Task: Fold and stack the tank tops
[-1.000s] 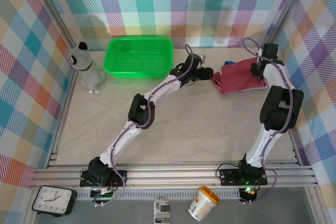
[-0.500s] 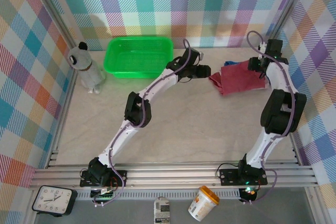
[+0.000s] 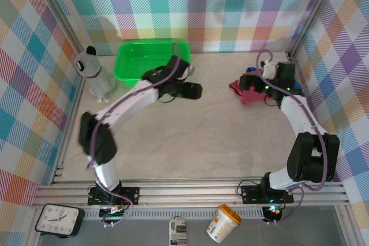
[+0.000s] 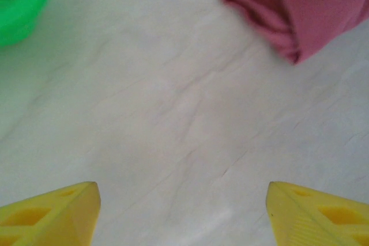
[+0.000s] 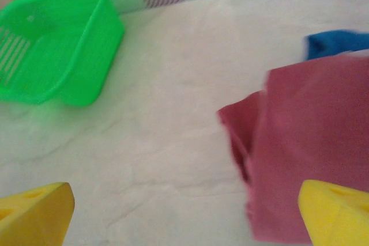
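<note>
A dark red tank top [image 3: 245, 96] lies bunched at the back right of the table, with the royal blue top [image 3: 251, 71] peeking out behind it. The mauve-pink top is hidden. My right gripper [image 3: 245, 82] hovers over the red top's left edge. In the right wrist view it [image 5: 184, 217] is open over bare table, with the red top [image 5: 311, 142] just inside its right finger and a blue corner [image 5: 337, 41] beyond. My left gripper [image 3: 195, 90] is open above bare table [image 4: 181, 217], well left of the red top [image 4: 300, 10].
A green plastic basket [image 3: 151, 61] stands at the back left, close behind the left arm. A grey plush animal [image 3: 95, 76] stands by the left wall. Checked walls close in the table on three sides. Bare tabletop [image 3: 202, 136] spreads across the middle and front.
The left gripper has pulled away from the red top's left edge and swung left toward the basket. The right gripper has come from the far right over the pile.
</note>
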You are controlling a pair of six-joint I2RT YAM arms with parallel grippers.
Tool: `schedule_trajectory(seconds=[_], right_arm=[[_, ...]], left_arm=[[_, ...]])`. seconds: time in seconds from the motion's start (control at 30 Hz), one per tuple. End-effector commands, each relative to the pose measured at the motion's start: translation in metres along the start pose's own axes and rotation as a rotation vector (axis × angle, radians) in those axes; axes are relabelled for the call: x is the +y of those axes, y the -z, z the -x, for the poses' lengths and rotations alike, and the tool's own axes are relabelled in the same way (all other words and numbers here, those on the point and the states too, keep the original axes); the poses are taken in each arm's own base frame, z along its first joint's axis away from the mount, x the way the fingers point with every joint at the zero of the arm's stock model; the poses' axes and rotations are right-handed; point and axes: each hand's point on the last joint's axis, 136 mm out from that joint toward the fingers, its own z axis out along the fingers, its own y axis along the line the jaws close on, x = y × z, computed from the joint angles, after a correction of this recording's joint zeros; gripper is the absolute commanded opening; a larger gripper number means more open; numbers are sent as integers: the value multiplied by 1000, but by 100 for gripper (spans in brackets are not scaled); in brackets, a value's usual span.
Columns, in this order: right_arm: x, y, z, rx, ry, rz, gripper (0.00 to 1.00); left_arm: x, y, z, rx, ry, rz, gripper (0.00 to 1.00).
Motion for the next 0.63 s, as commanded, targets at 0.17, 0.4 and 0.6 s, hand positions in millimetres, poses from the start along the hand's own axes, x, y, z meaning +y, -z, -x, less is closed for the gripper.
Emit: schedule_trajectory(seconds=[0.17,0.4,0.6], right_arm=[[-18,-18,-24,-135,50,-182,99],[-53,-33,-40,-152,51,-325,99],[-57,-31,-39,-156,59,-351,99]], left_arm=[[168,41,-74,-124,91,346,99],[243,58,-93,-298,245,401,100],[264,42,-83,-309,265,408,100]])
